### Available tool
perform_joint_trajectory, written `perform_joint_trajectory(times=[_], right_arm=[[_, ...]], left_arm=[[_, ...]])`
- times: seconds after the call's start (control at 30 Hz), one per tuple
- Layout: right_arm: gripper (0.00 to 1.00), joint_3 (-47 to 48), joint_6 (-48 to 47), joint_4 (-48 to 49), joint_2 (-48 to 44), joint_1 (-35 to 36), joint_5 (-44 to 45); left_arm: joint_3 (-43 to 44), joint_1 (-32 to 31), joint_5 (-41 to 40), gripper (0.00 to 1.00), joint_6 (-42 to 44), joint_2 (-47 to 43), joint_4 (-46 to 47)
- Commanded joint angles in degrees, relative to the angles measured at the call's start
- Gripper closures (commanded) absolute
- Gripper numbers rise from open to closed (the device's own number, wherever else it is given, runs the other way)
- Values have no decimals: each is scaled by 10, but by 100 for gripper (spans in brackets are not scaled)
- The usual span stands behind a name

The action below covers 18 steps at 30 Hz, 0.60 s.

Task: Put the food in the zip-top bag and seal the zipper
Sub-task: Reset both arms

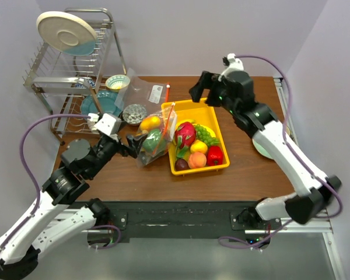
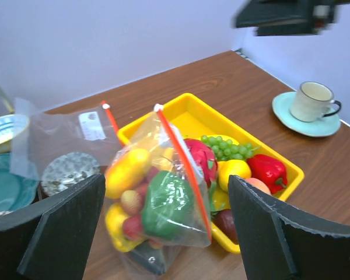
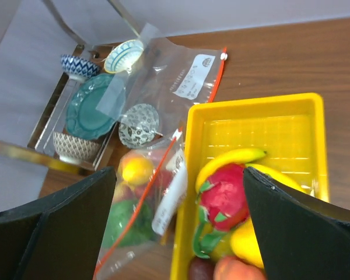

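Sitting just ahead of L gripper (image 1: 132, 147): zip-top bag (image 1: 153, 143), zipper (image 2: 184, 166) running lengthwise away; R gripper (image 1: 202, 96) farther; both jaws spread.

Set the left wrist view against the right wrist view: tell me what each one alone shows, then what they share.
Left wrist only: a cup on a saucer, and the red pepper in the yellow tray. Right wrist only: a dark blue patterned bowl. Both: the yellow tray, the dragon fruit in it, the zip-top bag holding food beside the tray, and a flatter clear bag with a white label behind it.
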Motion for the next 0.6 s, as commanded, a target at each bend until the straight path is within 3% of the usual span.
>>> perform_joint_trajectory(times=[0.0, 0.23, 0.57], right_arm=[[6, -84, -98, 35, -107, 0, -22], [6, -277, -123, 3, -303, 0, 13], [2, -412, -146, -26, -495, 0, 78]], left_arm=[[-12, -1, -55, 9, 23, -32, 11], [-99, -1, -53, 6, 41, -93, 59], [-151, 0, -35, 2, 31, -157, 42]])
